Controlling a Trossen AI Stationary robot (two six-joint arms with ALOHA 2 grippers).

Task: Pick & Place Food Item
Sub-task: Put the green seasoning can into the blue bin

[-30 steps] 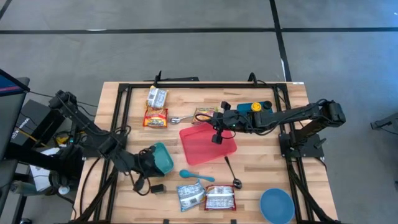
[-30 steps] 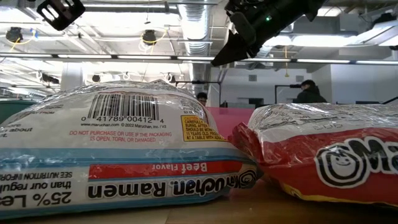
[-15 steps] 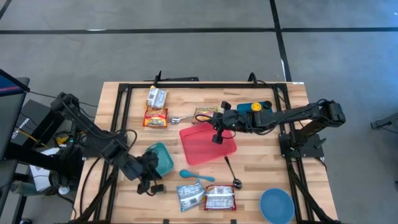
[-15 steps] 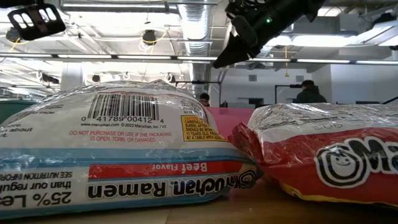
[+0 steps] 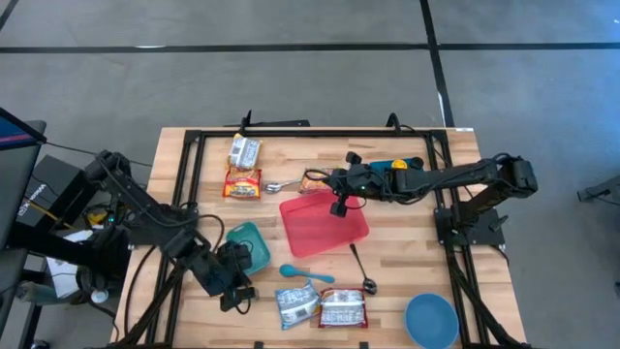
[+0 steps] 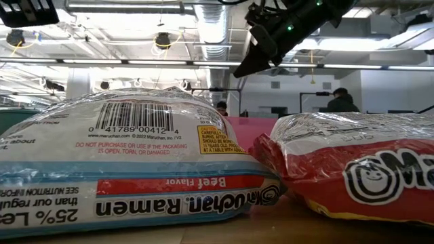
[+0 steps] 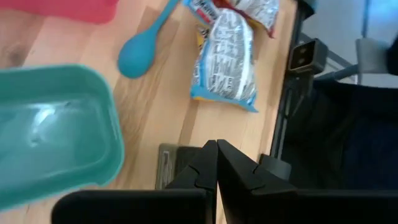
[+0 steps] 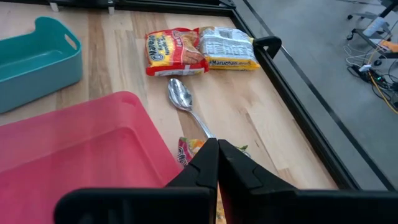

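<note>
the right gripper [image 5: 338,206] hangs over the far edge of the red tray [image 5: 325,225], fingers pressed together on nothing. the small orange snack packet [image 5: 317,180] lies on the wood just beyond that edge, beside a metal spoon [image 5: 279,184]. the left gripper [image 5: 239,294], also pinched closed and empty, sits near the teal container [image 5: 250,246].

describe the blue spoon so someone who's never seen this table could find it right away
Start at the big red tray in the middle of the wooden table in the high view. Just off the tray's near left corner, between the teal container and the two ramen packets at the table's near edge, lies the blue spoon. It is plastic and light blue, unlike the two metal spoons elsewhere.
</note>
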